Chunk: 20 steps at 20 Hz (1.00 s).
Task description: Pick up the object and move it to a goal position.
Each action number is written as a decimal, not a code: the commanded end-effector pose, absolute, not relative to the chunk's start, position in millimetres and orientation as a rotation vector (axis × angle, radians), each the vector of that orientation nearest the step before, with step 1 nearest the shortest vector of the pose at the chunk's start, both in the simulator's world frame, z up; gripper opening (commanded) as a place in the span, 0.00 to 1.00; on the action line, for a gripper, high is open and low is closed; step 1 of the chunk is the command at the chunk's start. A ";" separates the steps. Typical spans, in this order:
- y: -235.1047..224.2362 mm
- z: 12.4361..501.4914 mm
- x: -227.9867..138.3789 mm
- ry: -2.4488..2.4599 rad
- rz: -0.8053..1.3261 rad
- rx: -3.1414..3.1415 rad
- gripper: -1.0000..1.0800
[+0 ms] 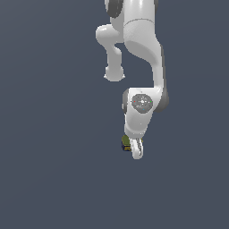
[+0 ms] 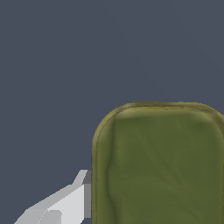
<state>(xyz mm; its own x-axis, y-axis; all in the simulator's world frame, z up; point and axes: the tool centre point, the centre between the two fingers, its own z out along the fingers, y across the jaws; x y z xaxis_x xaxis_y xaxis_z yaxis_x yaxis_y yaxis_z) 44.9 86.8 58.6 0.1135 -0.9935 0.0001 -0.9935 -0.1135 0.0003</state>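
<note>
The can shows only as a small olive, blue and yellow patch at the exterior view's left of my white gripper, which hides the rest of it. In the wrist view its olive-green top is very close and fills a large part of the picture. One white finger lies right against the can's side. The other finger is hidden, so I cannot tell whether the jaws are closed on the can.
The white arm reaches down from the top of the exterior view. Only a plain dark grey-blue surface surrounds the can and gripper.
</note>
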 end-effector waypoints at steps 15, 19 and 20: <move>86.3 98.0 23.7 -2.092 -0.002 2.345 0.00; 85.9 124.5 9.5 -2.092 -0.003 2.345 0.00; 85.7 132.2 5.4 -2.092 -0.003 2.345 0.00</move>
